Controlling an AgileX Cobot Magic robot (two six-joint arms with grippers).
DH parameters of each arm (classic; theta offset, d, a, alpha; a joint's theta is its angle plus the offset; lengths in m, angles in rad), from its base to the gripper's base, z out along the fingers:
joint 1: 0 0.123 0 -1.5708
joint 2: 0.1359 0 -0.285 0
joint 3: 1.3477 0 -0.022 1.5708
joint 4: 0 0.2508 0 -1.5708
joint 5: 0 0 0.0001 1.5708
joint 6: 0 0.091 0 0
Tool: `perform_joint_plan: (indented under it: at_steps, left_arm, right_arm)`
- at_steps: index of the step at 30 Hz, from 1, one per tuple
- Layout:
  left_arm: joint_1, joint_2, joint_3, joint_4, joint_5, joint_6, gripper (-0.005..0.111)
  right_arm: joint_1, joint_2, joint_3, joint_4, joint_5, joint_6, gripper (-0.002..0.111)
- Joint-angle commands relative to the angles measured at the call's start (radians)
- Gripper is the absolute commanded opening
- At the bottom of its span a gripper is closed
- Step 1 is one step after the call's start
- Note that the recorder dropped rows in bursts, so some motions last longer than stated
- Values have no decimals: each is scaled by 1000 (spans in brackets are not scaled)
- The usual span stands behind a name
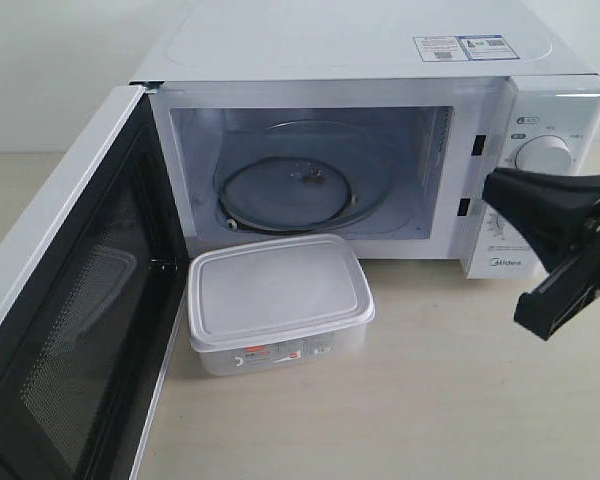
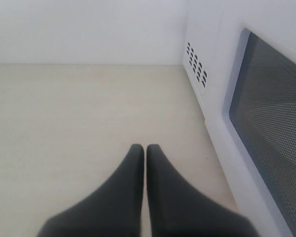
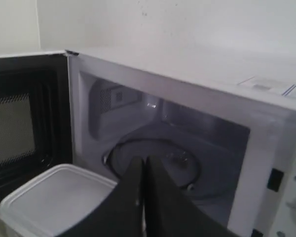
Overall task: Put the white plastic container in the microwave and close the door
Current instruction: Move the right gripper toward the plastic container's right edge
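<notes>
Microwave (image 1: 380,50) with its door (image 1: 70,330) swung wide open at the frame's left; the lidded white plastic container (image 1: 277,300) stands on the worktop (image 1: 460,400) at lower centre, just before the open cavity and its glass turntable (image 1: 300,190); my right gripper (image 1: 492,188) hovers at right, clenched and empty; my left gripper (image 2: 144,147), clenched on nothing, is beside the door's outer face.

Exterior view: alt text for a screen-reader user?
A lidded white plastic container sits on the table before a Midea microwave whose door stands wide open, glass turntable bare. The shut right tool hovers near the dial.
</notes>
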Motion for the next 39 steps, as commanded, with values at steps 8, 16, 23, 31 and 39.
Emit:
perform_joint_plan:
  at_steps: [8,16,23,31,39]
  left_arm:
    - [2,-3,4,2,0,-9,4]
    - [2,-3,4,2,0,-9,4]
    - [2,-3,4,2,0,-9,4]
    - [2,-3,4,2,0,-9,4]
    - [2,-3,4,2,0,-9,4]
  right_arm:
    - [-3,220,5,-151,-103,-3,0]
    - [130,388,-10,-126,-209,-32,0]
    - [214,516,-83,-27,-187,226,0]
    - [214,592,-198,10,22,505,0]
    - [214,639,-343,-82,224,736,0]
